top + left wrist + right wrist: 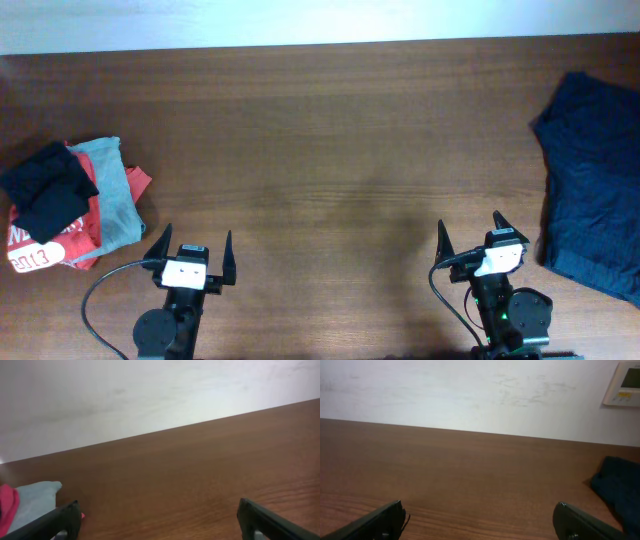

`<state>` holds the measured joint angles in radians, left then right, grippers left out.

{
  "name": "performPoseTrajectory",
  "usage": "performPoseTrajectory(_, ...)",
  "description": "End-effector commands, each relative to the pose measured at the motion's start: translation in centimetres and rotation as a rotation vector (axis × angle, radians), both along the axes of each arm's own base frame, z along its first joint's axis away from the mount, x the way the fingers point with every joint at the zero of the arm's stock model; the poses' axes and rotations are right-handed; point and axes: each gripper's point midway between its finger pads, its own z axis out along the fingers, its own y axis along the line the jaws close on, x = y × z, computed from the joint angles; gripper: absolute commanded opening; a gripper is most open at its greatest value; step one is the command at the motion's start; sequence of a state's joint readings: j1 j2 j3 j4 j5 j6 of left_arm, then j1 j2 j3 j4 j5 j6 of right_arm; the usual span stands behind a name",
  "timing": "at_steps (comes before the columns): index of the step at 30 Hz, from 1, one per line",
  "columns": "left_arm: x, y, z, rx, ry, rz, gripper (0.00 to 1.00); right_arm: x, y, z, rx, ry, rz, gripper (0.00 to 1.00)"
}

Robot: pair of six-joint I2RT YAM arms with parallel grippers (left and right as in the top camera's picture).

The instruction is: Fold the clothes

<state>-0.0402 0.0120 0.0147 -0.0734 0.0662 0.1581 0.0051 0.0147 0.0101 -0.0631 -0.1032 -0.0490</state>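
The dark navy-blue garment [595,180] lies wrinkled at the table's right edge, partly cut off by the overhead view; its edge also shows in the right wrist view [620,487]. My left gripper [194,245] is open and empty near the front left. My right gripper [471,232] is open and empty near the front right, just left of the garment and apart from it. In the wrist views both left fingers [157,510] and both right fingers [480,510] stand wide apart over bare wood.
A pile lies at the left: a small black cloth [45,188] on a red shirt with white print [40,250] and a grey garment [115,200]. Its grey edge shows in the left wrist view [32,502]. A white wall lies behind the wooden table [330,150].
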Motion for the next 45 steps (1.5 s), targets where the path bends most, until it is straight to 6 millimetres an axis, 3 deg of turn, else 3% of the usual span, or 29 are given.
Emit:
performPoseTrajectory(1, 0.0, -0.1, -0.2, -0.007, 0.002, -0.001, 0.99, 0.0, -0.3, -0.3, 0.001, 0.007, -0.012, 0.99)
performPoseTrajectory(10, 0.0, 0.0, 0.1, -0.008, -0.007, 0.000, 0.99, 0.0, -0.2, -0.3, 0.005, 0.007, -0.010, 0.99)
performPoseTrajectory(16, 0.0, -0.1, 0.5, -0.056, -0.012, 0.002, 0.99, -0.2, -0.3, 1.0, 0.087, -0.002, -0.020, 0.99)
performPoseTrajectory(22, -0.6, -0.5, 3.9, -0.064, -0.055, -0.025, 0.99, -1.0, -1.9, 3.7, 0.080, 0.025, -0.116, 0.99)
performPoseTrajectory(28, -0.6, -0.3, 7.0, -0.060, 0.023, -0.014, 0.99, -1.1, -3.1, 6.4, 0.066, 0.156, -0.187, 0.99)
performPoseTrajectory(32, 0.7, -0.3, 8.4, -0.055, 0.144, -0.005, 0.99, 0.1, -3.5, 7.1, 0.041, 0.360, -0.219, 0.99)
performPoseTrajectory(39, 3.4, -0.8, 7.0, -0.045, 0.548, -0.016, 0.99, 4.1, -3.1, 7.4, 0.009, 0.715, -0.200, 0.98)
performPoseTrajectory(43, 4.7, -2.3, 6.3, -0.075, 0.667, -0.091, 0.99, 7.2, -7.5, 6.3, -0.081, 0.789, -0.419, 0.99)
performPoseTrajectory(45, 5.0, -2.9, 5.7, -0.088, 0.695, -0.120, 0.99, 7.6, -9.7, 4.5, -0.083, 0.850, -0.492, 0.99)
